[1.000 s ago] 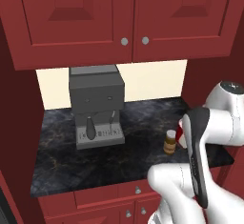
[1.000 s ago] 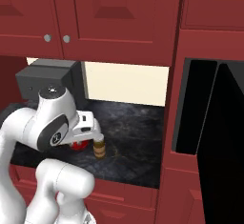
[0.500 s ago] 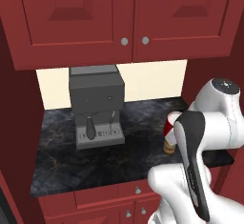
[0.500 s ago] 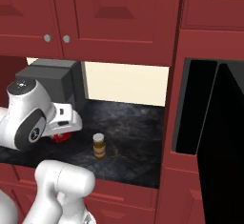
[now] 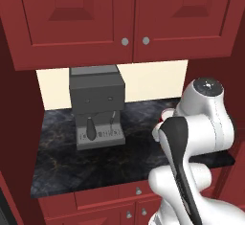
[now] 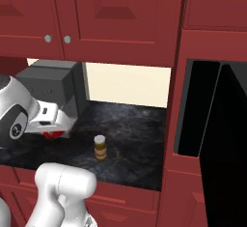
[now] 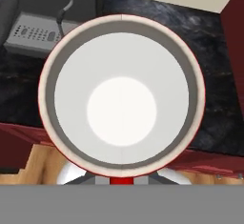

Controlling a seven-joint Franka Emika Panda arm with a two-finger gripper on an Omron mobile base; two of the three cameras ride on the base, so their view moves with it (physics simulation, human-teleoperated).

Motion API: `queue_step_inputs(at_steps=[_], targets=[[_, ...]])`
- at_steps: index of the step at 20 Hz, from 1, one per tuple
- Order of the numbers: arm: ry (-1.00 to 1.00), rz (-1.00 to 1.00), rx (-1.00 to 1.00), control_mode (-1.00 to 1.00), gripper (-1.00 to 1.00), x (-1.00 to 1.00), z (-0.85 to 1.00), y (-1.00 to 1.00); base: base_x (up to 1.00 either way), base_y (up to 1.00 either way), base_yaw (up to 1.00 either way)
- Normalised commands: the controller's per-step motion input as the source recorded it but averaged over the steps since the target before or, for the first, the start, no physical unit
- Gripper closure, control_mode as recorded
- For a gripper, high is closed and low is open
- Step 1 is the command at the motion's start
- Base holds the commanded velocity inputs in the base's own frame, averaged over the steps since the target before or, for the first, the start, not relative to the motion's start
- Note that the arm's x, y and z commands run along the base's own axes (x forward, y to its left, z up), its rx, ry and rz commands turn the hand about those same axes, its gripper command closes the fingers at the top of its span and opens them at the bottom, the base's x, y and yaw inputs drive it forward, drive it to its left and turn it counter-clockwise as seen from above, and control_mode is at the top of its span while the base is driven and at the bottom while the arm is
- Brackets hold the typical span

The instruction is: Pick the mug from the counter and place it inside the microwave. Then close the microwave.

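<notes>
Lifting off the dark marbled worktop (image 6: 130,139), my fingers (image 6: 52,133) pinched the small red white-lined mug (image 7: 121,96), now raised at nine o'clock from the black open-doored microwave (image 6: 202,110); carrying came next, I judged.

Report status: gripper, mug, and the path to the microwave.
Gripper shut on the mug, lifted off the counter. Microwave door stands open. Small brown jar on the counter between mug and microwave.
</notes>
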Motion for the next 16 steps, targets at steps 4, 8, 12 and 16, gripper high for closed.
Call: queue_step_inputs(at_steps=[4,8,12,16], targets=[[0.0,-0.11,0.07,-1.0,1.0,-0.03,0.0,0.09,0.0,0.0,0.0],[-0.02,0.02,0.1,-1.0,1.0,-0.18,0.0,0.0,0.0,0.0,0.0],[-0.01,0.0,0.01,-1.0,1.0,0.0,0.0,0.0,0.0,0.0,0.0],[0.0,0.0,0.0,-1.0,1.0,0.0,0.0,0.0,0.0,0.0,0.0]])
